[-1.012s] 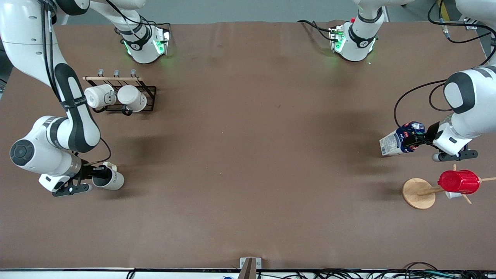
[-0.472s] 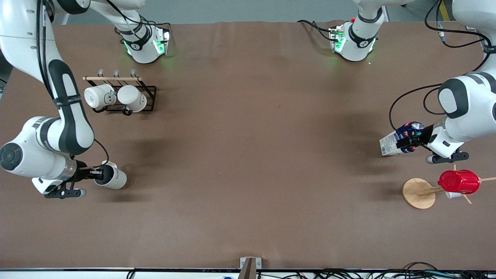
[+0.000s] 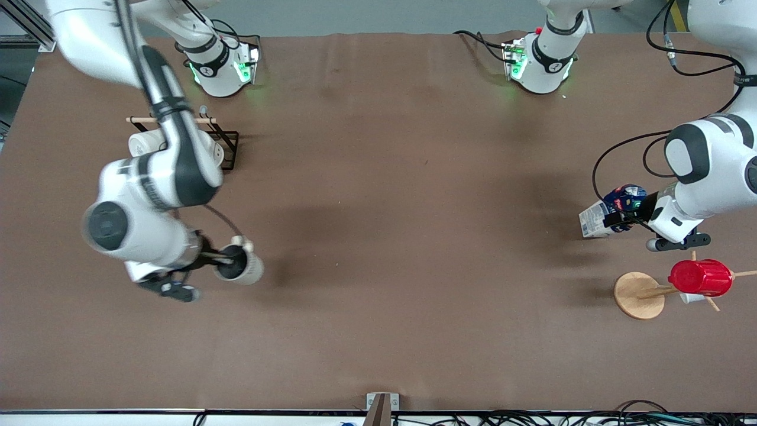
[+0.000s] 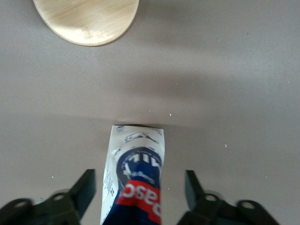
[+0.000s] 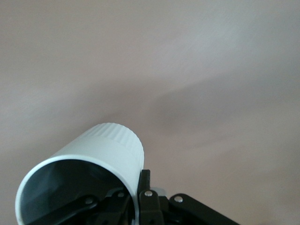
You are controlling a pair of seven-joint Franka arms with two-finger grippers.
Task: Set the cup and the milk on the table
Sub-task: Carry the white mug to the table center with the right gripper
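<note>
The cup [image 3: 245, 269], an off-white mug with a grey inside, hangs upright in my right gripper [image 3: 220, 260] over the table [image 3: 390, 236], toward the right arm's end. In the right wrist view the right gripper [image 5: 136, 187] is shut on the cup's [image 5: 101, 147] rim, one finger inside and one outside. The milk [image 3: 597, 218], a blue and white carton, rests with its base on the table near the left arm's end. My left gripper [image 3: 628, 214] is at its top. In the left wrist view the left gripper [image 4: 139, 183] is open, with a gap on each side of the milk [image 4: 138, 164].
A black rack [image 3: 229, 142] with white mugs [image 3: 141, 142] stands near the right arm's base, partly hidden by the arm. A wooden cup tree [image 3: 637, 294] holding a red ribbed cup [image 3: 701, 277] stands nearer the camera than the milk; its round base [image 4: 86, 21] shows in the left wrist view.
My right arm has carried the cup from the table's end toward the middle. The left arm has shifted only slightly and the milk has stayed in place.
</note>
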